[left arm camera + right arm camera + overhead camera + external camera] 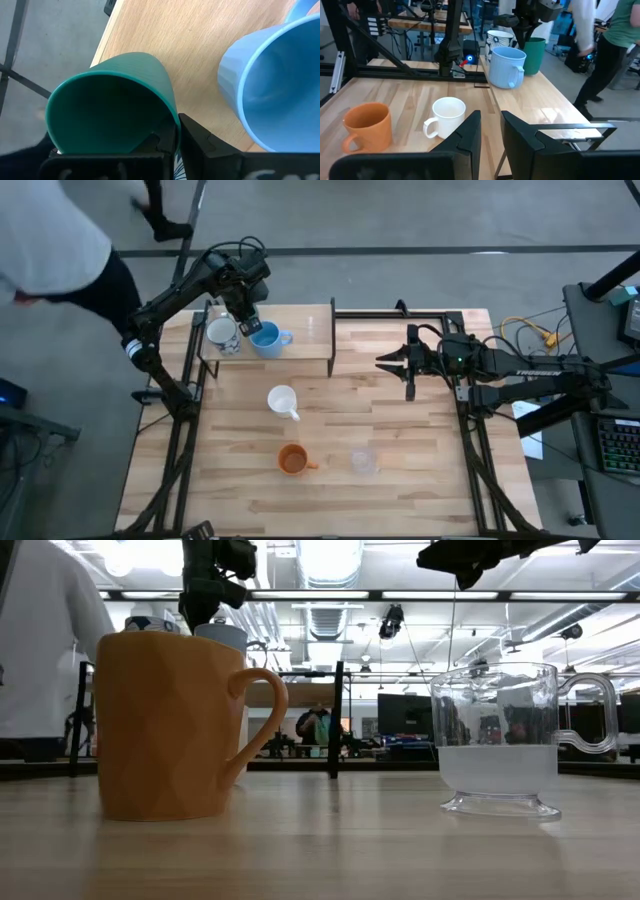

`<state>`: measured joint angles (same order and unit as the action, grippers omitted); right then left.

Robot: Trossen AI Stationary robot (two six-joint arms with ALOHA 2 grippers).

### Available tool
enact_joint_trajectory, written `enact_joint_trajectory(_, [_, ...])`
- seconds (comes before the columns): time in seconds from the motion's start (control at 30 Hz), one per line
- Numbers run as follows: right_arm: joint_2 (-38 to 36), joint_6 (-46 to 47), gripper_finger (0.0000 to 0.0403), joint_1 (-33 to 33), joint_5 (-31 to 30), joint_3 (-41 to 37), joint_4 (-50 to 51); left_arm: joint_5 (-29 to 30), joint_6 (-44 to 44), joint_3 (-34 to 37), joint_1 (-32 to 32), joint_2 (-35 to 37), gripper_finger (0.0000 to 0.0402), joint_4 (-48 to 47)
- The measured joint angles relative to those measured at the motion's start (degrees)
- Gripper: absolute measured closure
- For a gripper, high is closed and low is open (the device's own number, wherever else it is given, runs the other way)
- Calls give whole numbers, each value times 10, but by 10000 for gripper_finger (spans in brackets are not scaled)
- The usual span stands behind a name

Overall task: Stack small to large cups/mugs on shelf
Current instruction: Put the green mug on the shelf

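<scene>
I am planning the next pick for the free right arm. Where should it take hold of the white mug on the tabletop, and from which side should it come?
Probably grip the white mug by its rim wall, coming straight down from above: it stands upright, mouth open. Set the fingers across the wall away from the handle, which points toward the orange mug. The right gripper hovers open, nothing between.

Grey floor (420, 220), bright ceiling lights (330, 560), distant desks (420, 22).

The shelf (300, 340) is crowded at the light blue cup (265, 338); its other end lies open.
</scene>
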<state>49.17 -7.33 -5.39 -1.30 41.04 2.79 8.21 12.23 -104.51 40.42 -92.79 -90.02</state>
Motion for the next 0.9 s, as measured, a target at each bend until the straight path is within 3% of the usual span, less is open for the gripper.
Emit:
enact_joint_trajectory(0.2, [0, -1, 335, 0, 0, 0, 0, -2, 0, 0, 0, 0, 398, 0])
enact_joint_trajectory(0.6, [0, -1, 335, 0, 0, 0, 0, -1, -3, 0, 0, 0, 317, 0])
enact_joint_trajectory(0.9, [0, -1, 335, 0, 0, 0, 0, 19, -2, -15, 0, 1, 304, 0])
